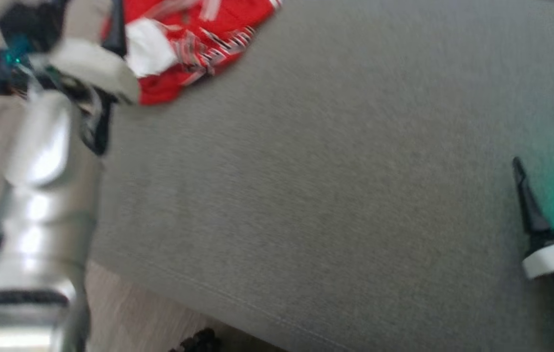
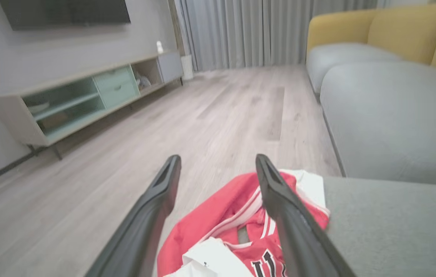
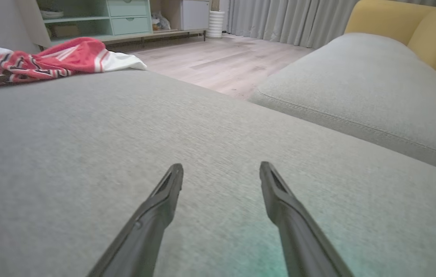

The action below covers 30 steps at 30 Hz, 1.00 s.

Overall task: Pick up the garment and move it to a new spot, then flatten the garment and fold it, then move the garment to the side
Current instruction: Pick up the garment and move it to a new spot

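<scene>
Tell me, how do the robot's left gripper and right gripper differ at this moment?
The left gripper is stretched out over the crumpled red garment at the edge of the grey cushion. The right gripper sits over a bare part of that cushion, well away from the garment. In the head view the left gripper is blurred and the right gripper looks sharper. Both are open and hold nothing.

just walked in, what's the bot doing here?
The robot is going for a crumpled red and white garment lying at the far left corner of a grey cushion. Its left gripper is over the garment with fingers spread and nothing clamped; I can't tell whether it touches the cloth. The right gripper hovers open above bare cushion, well away from the garment. Nothing is lifted, flattened or folded yet.
</scene>
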Available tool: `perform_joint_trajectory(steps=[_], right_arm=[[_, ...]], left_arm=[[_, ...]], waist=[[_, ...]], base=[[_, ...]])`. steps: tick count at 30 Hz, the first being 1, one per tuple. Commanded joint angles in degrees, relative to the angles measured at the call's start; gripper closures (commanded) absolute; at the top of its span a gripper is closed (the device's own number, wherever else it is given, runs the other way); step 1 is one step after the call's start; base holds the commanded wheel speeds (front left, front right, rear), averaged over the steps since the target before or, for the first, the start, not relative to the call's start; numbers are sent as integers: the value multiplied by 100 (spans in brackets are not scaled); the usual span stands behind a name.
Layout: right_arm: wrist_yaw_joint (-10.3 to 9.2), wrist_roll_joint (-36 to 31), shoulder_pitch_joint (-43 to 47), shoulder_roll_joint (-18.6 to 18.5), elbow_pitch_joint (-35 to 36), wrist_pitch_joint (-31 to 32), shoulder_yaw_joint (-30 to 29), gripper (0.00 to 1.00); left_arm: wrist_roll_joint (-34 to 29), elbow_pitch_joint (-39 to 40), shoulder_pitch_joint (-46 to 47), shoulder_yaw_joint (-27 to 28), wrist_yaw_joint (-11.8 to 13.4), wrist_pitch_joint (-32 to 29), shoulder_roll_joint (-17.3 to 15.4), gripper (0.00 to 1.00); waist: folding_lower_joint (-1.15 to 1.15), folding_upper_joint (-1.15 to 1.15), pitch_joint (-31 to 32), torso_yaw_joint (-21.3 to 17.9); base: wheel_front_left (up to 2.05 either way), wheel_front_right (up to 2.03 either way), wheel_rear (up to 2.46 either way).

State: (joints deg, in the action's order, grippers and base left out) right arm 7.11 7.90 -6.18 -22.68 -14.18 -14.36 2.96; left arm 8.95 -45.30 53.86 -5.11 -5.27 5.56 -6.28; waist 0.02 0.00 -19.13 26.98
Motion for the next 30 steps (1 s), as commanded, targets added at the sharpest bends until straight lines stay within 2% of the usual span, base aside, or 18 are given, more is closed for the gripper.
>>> perform_joint_trajectory(steps=[1,6,11,15,16,17,19,20,23,26,30], right_arm=[[37,-15,-50,-193,192,-63,89,0],[37,-10,-171,-472,349,-63,51,0],[37,-18,-210,-532,461,-63,2,0],[37,-48,-232,-508,491,-63,-24,0],[37,-56,-241,-499,486,-63,-20,0],[37,-61,-253,-493,474,-63,-14,0],[37,-70,-286,-469,430,-63,31,0],[37,-66,-325,-396,373,-63,106,0],[37,-31,-357,-185,262,-63,284,0],[37,-9,-371,18,185,-63,420,0],[37,13,-336,469,33,-63,622,0]], left_arm=[[41,-106,205,246,54,-147,-347,0],[99,-1440,921,424,457,-798,-607,0],[351,-2264,1113,610,384,-1133,-762,0],[487,-2565,1099,691,371,-1187,-778,0],[504,-2583,1101,701,380,-1112,-780,19],[488,-2579,1114,685,414,-963,-794,100],[396,-2523,1160,586,413,-596,-825,100],[253,-2395,1253,426,347,-124,-844,100],[45,-2250,1459,189,298,426,-849,100],[-92,-2156,1626,30,258,627,-870,100],[-337,-1923,2001,-286,133,799,-885,100]], waist=[[-2,0,-694,-567],[-2,0,-1094,-938],[-2,0,-1310,-1129],[-2,0,-1394,-1146],[-2,0,-1404,-1137],[-2,0,-1401,-1118],[-2,0,-1332,-1088],[-2,0,-1153,-1078],[-2,0,-713,-1123],[-2,0,-361,-1223],[-2,0,354,-1558]], base=[[0,0,0],[0,0,0],[0,0,0],[0,0,0],[0,0,0],[0,0,0],[0,0,0],[0,0,0],[0,0,0],[0,0,0],[0,0,0]])
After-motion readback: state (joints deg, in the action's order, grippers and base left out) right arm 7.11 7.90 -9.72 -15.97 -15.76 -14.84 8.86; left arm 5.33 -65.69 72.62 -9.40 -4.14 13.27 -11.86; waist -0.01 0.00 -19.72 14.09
